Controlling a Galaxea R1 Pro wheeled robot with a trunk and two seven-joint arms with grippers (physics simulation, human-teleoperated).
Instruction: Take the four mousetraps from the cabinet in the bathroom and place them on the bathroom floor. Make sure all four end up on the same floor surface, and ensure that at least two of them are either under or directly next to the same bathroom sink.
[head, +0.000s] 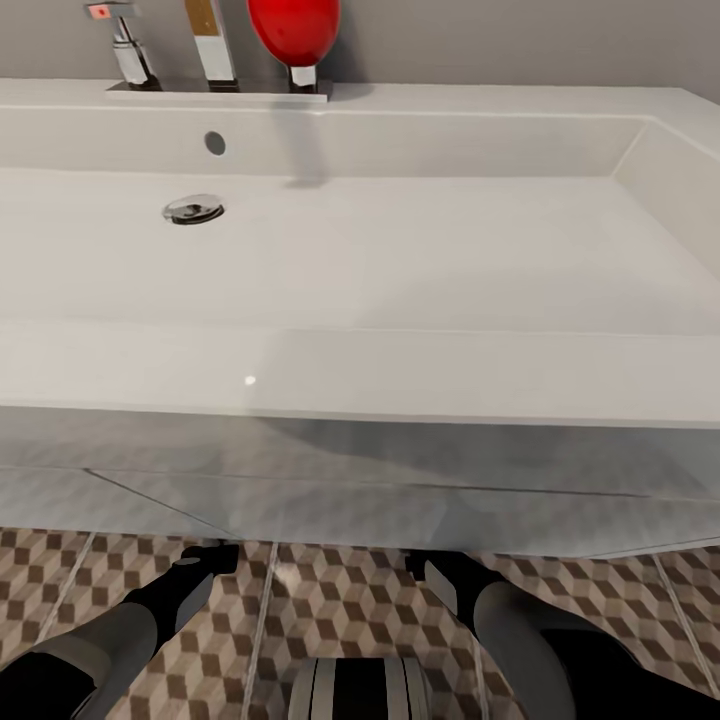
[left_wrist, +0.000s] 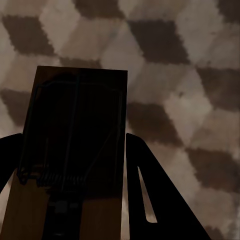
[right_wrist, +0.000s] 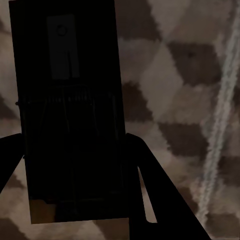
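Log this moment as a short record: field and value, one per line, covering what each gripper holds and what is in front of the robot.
left gripper: shut on a mousetrap, above the bathroom floor
right gripper: shut on a second mousetrap, above the same patterned tiles
ahead: white bathroom sink on a white vanity
on sink ledge: chrome faucet, red bulb-shaped object
arms: lowered in front of the vanity, near the floor
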